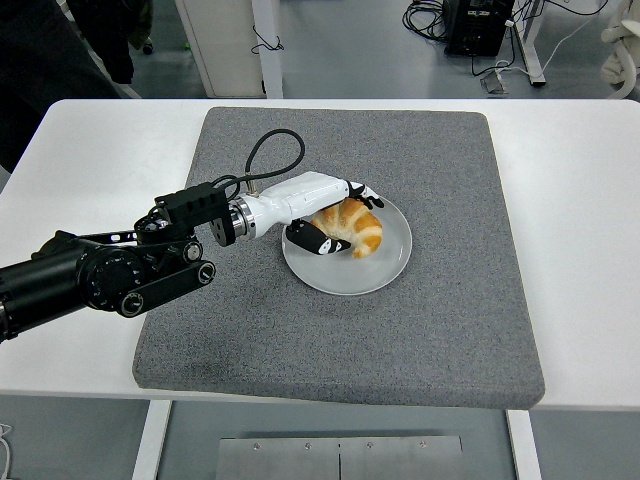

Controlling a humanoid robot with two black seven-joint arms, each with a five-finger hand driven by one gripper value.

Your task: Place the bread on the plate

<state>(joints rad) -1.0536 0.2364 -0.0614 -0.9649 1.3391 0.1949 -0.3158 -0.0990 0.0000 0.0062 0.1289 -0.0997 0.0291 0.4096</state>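
**Around the work area: mat, table and floor clutter**

A grey foam mat is being carried by the white table, and most of the tabletop's middle is being covered by it. A dark-clothed person is being glimpsed at the top left, partly cut off. Black cables are being seen trailing on the floor behind, beside a dark box. White furniture legs are being shown beyond the far edge.

A black jointed arm is showing round silver bolts; a black cable is looping above the white, black-tipped hand.
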